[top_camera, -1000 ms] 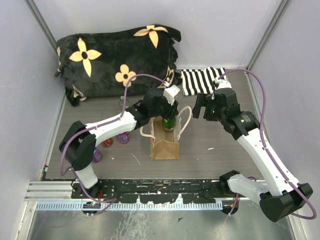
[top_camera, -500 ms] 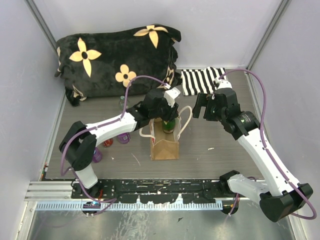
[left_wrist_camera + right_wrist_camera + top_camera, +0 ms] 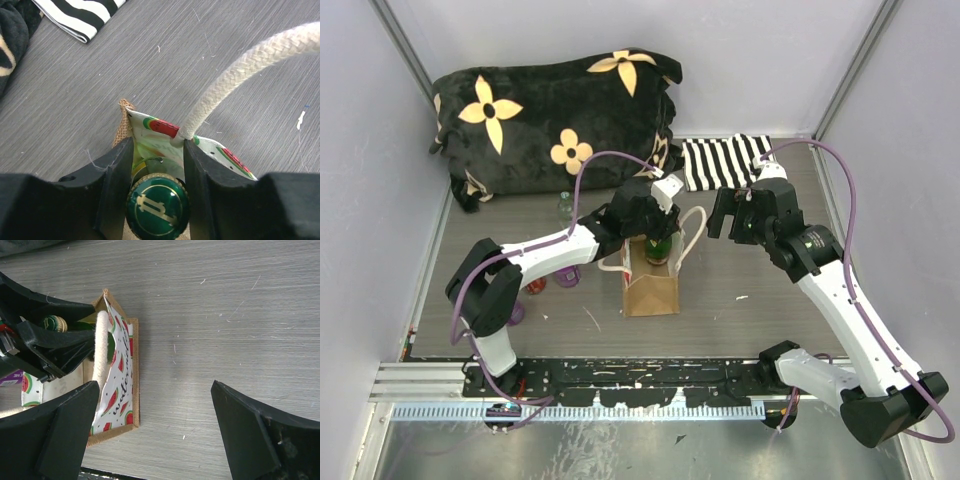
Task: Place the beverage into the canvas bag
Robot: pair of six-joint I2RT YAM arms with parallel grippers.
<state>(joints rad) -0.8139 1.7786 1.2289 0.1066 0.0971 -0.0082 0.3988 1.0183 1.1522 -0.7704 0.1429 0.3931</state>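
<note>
Grey surface carries the bag just under the left claw, which pinches the bottle inside the bag's mouth. Better to lower it straight, clear of the handle. The right claw is spread.

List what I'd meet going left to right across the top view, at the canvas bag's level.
Left arm's elbow → small purple and red items → canvas bag → right arm's forearm. The green bottle and the left fingers gripping it overlap the bag, so they are left out.
</note>
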